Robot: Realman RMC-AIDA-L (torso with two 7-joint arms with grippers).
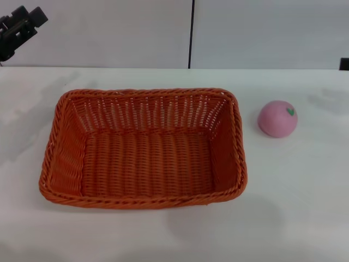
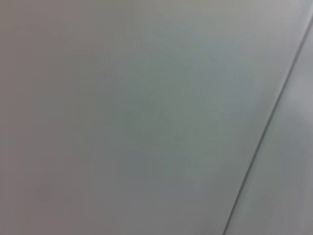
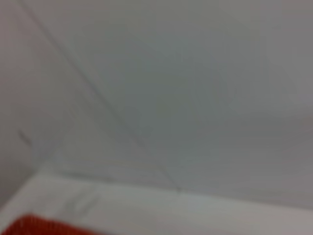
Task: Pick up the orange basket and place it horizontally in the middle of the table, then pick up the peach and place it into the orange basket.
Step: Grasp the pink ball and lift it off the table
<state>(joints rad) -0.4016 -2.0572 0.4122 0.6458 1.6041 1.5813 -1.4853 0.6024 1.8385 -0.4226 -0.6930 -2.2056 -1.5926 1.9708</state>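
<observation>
Two task things lie before me on the table (image 1: 305,218): nearest, the orange basket (image 1: 144,150) sits flat and open side up, long side across, roughly mid-table, holding nothing, and just off its right end, apart from the rim, the peach (image 1: 277,118) rests with its green leaf mark facing up. Farther back I see my left gripper (image 1: 22,24) raised above the far left corner, well behind and left of the basket, touching nothing; I cannot tell how its jaws stand.
</observation>
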